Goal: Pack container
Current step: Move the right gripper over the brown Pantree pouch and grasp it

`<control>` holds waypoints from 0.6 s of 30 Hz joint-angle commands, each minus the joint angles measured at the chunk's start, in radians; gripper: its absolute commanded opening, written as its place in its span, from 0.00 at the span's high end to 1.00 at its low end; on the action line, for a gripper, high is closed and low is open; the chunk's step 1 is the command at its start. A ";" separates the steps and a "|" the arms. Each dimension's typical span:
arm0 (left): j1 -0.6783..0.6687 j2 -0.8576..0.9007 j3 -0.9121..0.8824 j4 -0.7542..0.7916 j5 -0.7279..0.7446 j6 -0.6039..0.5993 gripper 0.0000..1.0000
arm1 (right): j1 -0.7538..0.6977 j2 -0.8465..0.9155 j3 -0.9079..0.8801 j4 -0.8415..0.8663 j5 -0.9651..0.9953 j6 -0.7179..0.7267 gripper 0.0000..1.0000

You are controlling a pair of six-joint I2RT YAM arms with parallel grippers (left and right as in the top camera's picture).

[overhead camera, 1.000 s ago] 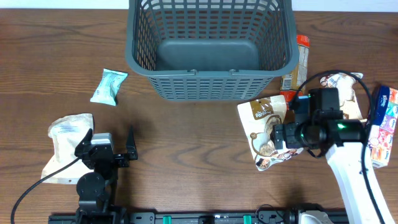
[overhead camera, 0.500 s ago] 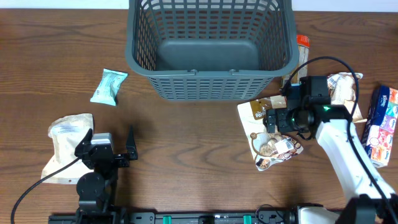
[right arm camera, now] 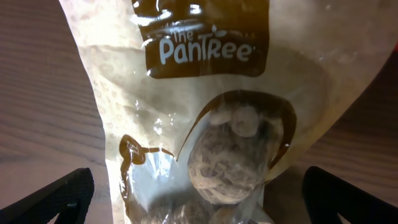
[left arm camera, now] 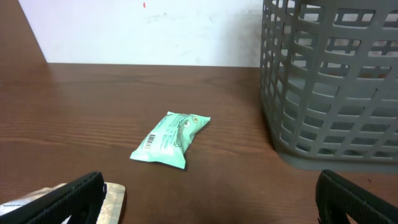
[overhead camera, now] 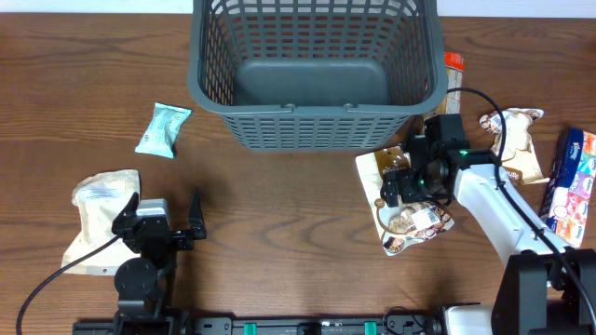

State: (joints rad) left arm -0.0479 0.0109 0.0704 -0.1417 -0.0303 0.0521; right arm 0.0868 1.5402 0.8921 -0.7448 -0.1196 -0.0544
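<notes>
Near left: the left gripper (overhead camera: 160, 220), fingers spread wide and holding nothing, sits above the tabletop (overhead camera: 279, 242) just right of a cream pouch (overhead camera: 93, 209). Beyond it a teal packet (left arm camera: 171, 140) lies flat. Centre, far edge: the container (overhead camera: 317, 128) stands upright on the tabletop. Right: the right gripper (right arm camera: 202, 196), fingers wide apart, straddles a brown-and-cream PanTree pouch (right arm camera: 199, 93) lying flat just near-right of the container. Contact with it cannot be told. Assorted packets (overhead camera: 573, 186) lie farther right.

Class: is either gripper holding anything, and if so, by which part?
Nothing is held. The right gripper hangs open over the Pantree snack pouch; the left gripper is open too.
</notes>
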 commanded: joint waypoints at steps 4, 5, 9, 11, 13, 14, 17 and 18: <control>-0.004 -0.007 -0.031 -0.006 -0.008 -0.005 0.01 | 0.009 0.006 -0.036 0.001 -0.008 0.033 0.01; -0.004 -0.007 -0.031 -0.006 -0.009 -0.005 0.01 | 0.009 0.006 -0.043 0.002 -0.008 0.036 0.01; -0.004 -0.007 -0.031 -0.006 -0.008 -0.005 0.01 | 0.009 0.006 -0.083 0.025 -0.008 0.059 0.01; -0.004 -0.007 -0.031 -0.006 -0.008 -0.005 0.01 | 0.009 0.006 -0.110 0.049 -0.007 0.069 0.01; -0.004 -0.007 -0.031 -0.006 -0.008 -0.005 0.01 | 0.009 0.006 -0.132 0.076 -0.008 0.069 0.01; -0.004 -0.007 -0.031 -0.006 -0.008 -0.005 0.01 | 0.009 0.006 -0.142 0.089 -0.008 0.070 0.01; -0.004 -0.007 -0.031 -0.006 -0.008 -0.005 0.01 | 0.009 0.006 -0.176 0.142 -0.008 0.084 0.01; -0.004 -0.007 -0.031 -0.006 -0.008 -0.005 0.01 | 0.009 0.006 -0.184 0.157 -0.008 0.085 0.01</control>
State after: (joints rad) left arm -0.0479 0.0109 0.0704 -0.1417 -0.0303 0.0521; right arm 0.0887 1.5402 0.7330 -0.6113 -0.1154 0.0010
